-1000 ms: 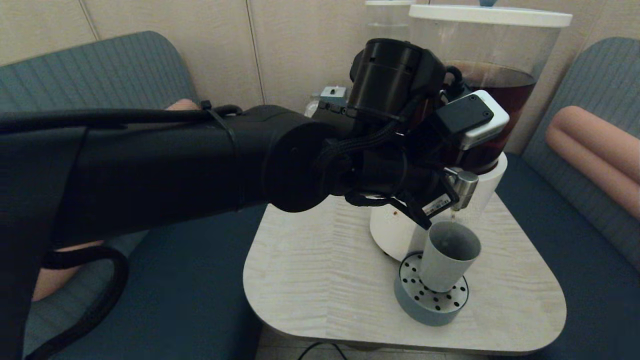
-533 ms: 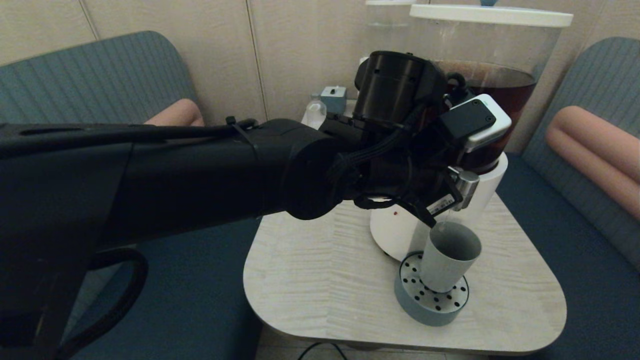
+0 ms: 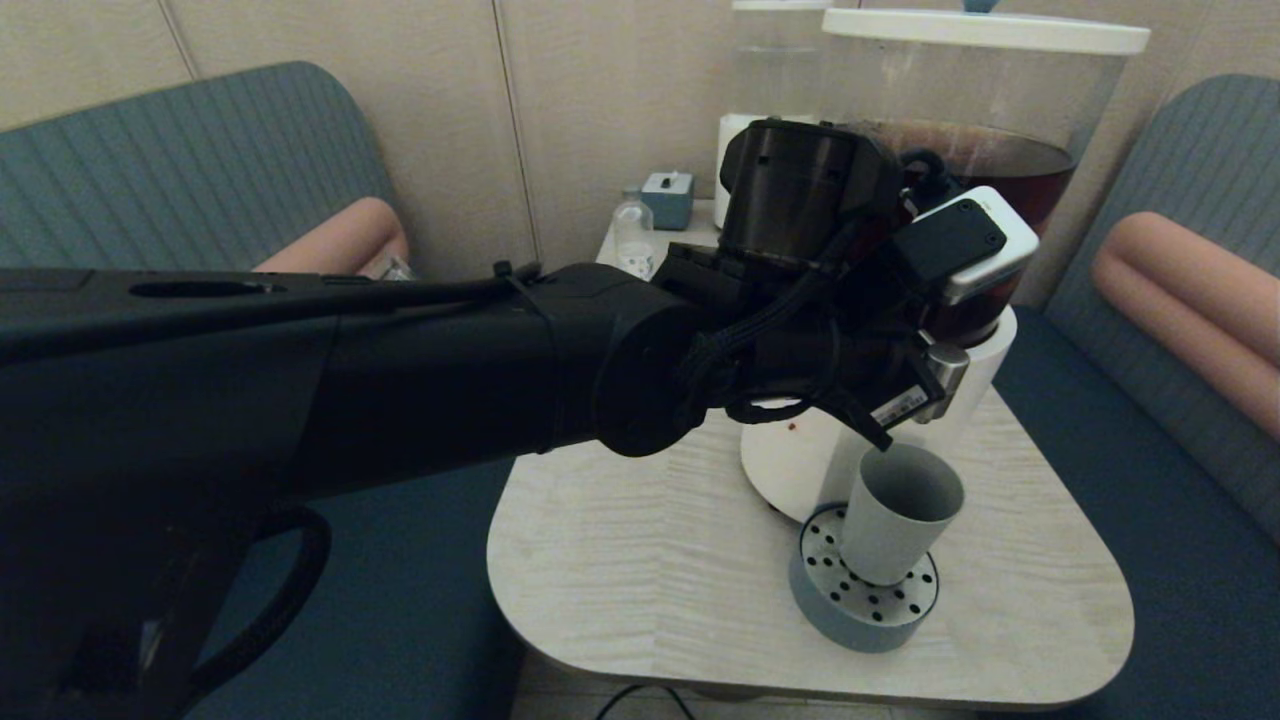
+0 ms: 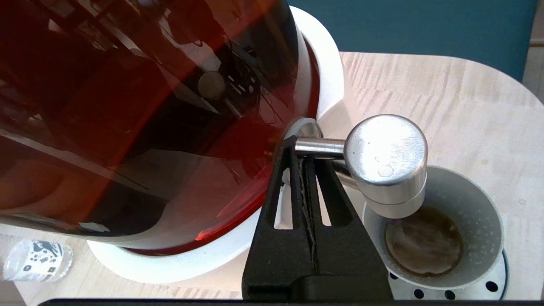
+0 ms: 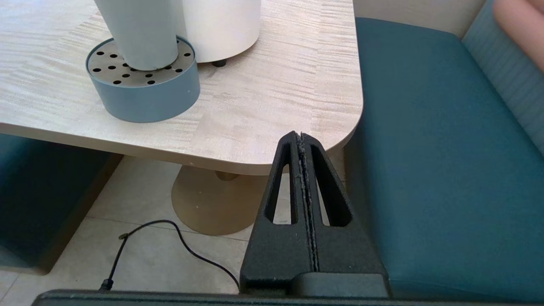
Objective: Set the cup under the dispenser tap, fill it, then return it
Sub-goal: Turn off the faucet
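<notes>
The grey-blue cup stands upright on a round perforated drip tray, directly below the steel dispenser tap. In the left wrist view the cup holds a shallow pool of brown liquid. My left gripper is shut with nothing between its fingers. Its tips sit against the tap's thin horizontal stem, beside the dark tank. In the head view the left gripper hangs just above the cup's rim. My right gripper is shut and parked low off the table's front edge.
The white-based dispenser fills the back of the small wooden table. A smaller clear-tank dispenser, a small clear bottle and a little blue box stand behind it. Teal benches flank the table. A cable lies on the floor.
My left arm has shifted slightly right, with the shut fingers staying at the same height. The cup and tray have not moved.
</notes>
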Available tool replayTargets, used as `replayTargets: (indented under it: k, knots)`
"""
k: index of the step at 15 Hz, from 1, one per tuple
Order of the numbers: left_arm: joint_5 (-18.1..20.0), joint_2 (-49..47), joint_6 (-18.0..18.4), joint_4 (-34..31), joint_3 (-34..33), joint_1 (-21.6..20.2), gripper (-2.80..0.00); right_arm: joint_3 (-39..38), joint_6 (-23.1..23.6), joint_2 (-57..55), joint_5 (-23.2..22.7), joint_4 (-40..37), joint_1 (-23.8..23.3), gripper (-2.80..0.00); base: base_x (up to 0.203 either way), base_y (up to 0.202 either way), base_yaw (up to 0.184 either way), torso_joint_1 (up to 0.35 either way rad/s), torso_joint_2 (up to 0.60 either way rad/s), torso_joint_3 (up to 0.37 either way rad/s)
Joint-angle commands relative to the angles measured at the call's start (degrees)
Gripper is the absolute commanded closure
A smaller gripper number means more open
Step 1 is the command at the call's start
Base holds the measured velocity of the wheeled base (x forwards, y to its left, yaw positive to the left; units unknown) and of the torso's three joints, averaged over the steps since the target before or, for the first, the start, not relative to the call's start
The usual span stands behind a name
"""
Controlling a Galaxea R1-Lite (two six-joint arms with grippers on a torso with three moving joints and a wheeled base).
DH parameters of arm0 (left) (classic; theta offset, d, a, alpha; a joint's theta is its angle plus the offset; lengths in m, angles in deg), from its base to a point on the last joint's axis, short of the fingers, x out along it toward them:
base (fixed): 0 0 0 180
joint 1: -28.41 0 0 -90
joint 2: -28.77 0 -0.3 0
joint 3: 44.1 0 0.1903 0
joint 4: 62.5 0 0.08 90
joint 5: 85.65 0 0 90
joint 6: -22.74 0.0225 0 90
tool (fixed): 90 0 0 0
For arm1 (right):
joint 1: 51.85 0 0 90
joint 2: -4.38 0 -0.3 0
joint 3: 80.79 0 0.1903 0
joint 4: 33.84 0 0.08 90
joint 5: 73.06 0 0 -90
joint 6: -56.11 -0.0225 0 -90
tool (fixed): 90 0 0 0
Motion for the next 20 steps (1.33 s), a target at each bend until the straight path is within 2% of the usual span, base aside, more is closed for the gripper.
replayTargets:
  k: [1, 7, 16, 20]
  knots:
    - [0.11, -0.1, 0.24, -0.02, 0.02, 0.01, 0.0, -0.02, 0.05, 0.01, 0.0, 0.01, -0.03, 0.0, 0.0, 0.0, 0.0, 0.0, 0.0, 0.0]
    - [0.09, 0.37, 0.38, -0.28, -1.06, 0.01, 0.0, -0.09, 0.05, 0.01, -0.08, 0.01, 0.05, 0.0, 0.0, 0.0, 0.0, 0.0, 0.0, 0.0]
    - [-1.82, 6.28, -0.3, 0.96, -13.2, -1.74, 0.0, -0.09, 0.05, 0.01, -0.03, 0.01, -0.03, 0.0, 0.0, 0.0, 0.0, 0.0, 0.0, 0.0]
    - [-2.14, 13.61, -6.1, 6.28, -21.84, -1.88, 0.0, 0.0, 0.05, 0.01, 0.0, 0.01, -0.03, 0.0, 0.0, 0.0, 0.0, 0.0, 0.0, 0.0]
